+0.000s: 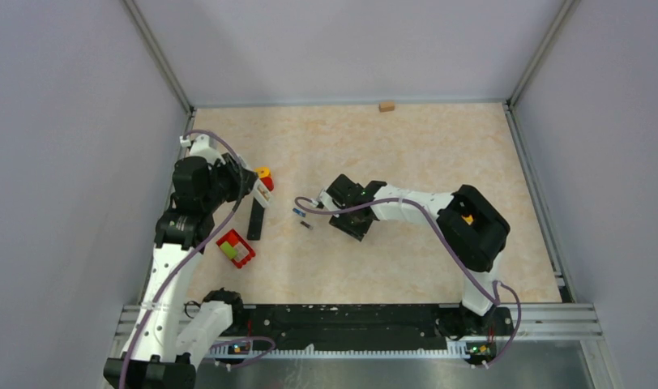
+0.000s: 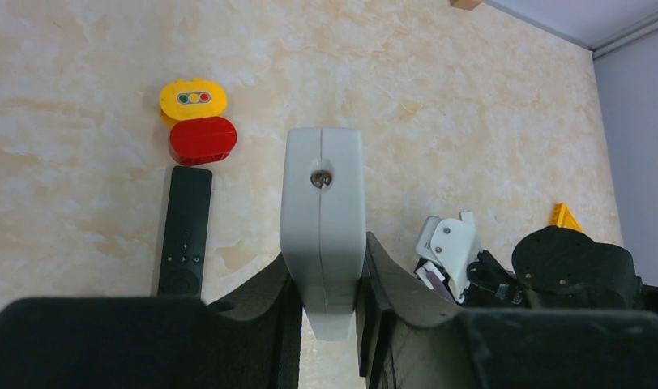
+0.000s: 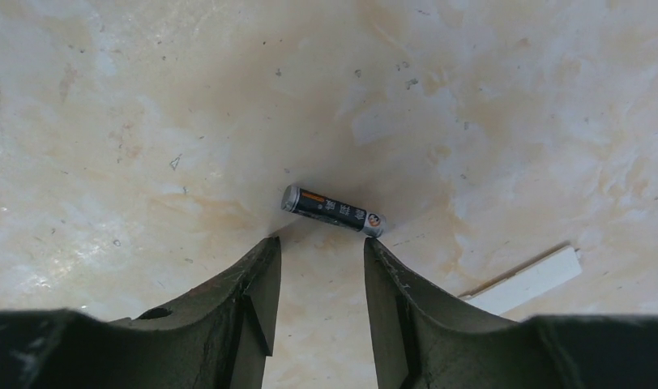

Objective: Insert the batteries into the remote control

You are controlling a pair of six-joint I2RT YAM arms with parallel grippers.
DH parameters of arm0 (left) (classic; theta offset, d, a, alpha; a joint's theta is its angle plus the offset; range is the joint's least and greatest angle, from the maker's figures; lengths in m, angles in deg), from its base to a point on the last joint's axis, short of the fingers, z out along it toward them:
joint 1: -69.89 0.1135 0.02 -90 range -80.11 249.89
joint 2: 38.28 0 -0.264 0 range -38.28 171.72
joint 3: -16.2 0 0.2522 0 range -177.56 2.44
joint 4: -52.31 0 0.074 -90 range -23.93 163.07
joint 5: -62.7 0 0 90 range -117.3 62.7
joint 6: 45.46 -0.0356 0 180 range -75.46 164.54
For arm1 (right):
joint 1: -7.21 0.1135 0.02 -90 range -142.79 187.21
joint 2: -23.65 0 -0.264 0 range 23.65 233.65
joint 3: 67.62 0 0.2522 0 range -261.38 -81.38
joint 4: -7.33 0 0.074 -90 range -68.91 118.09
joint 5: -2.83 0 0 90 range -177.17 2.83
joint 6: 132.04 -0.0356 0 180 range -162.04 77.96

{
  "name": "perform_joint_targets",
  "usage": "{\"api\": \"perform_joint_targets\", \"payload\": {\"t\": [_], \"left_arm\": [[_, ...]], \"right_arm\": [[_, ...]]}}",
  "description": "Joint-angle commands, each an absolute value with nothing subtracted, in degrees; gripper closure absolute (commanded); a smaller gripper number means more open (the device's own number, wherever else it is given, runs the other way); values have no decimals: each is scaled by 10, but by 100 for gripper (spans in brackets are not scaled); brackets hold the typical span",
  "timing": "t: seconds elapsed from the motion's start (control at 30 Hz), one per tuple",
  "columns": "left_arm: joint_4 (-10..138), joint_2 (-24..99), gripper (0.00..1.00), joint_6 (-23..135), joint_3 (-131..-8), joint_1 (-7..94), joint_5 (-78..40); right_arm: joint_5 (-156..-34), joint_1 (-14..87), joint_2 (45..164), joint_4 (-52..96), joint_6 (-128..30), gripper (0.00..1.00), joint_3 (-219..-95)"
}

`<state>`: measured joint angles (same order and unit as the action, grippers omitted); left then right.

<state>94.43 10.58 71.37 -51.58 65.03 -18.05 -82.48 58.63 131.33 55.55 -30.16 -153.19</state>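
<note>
My left gripper is shut on a long grey-white remote control and holds it above the table; in the top view this gripper is at the left. My right gripper is open and low over the table. A dark battery with an orange band lies crosswise just beyond its fingertips, not between them. In the top view my right gripper is next to two tiny batteries, one blue and one dark.
A black remote lies left of the held one in the left wrist view. Red and yellow toy pieces lie beyond it. A red box sits near the left arm. A flat white strip lies right of my right gripper. A wooden block is at the far wall.
</note>
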Motion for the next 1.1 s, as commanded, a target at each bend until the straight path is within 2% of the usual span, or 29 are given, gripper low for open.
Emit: {"api": "perform_joint_targets", "payload": {"t": [0.0,0.2,0.57,0.8,1.07], "left_arm": [[931,97,100,706,-547,650,-190],[937,100,100,704,-550,650,-196],[941,91,100,701,-545,650,-207],[944,65,100,715,-540,650,-184],[931,32,100,728,-527,650,-158]], "right_arm": [[-832,572,1323,557,-255,56,-1567],[-830,564,1338,591,-260,55,-1611],[-835,563,1313,584,-212,57,-1613],[-824,564,1294,603,-241,56,-1629],[-802,564,1286,649,-315,41,-1702]]}}
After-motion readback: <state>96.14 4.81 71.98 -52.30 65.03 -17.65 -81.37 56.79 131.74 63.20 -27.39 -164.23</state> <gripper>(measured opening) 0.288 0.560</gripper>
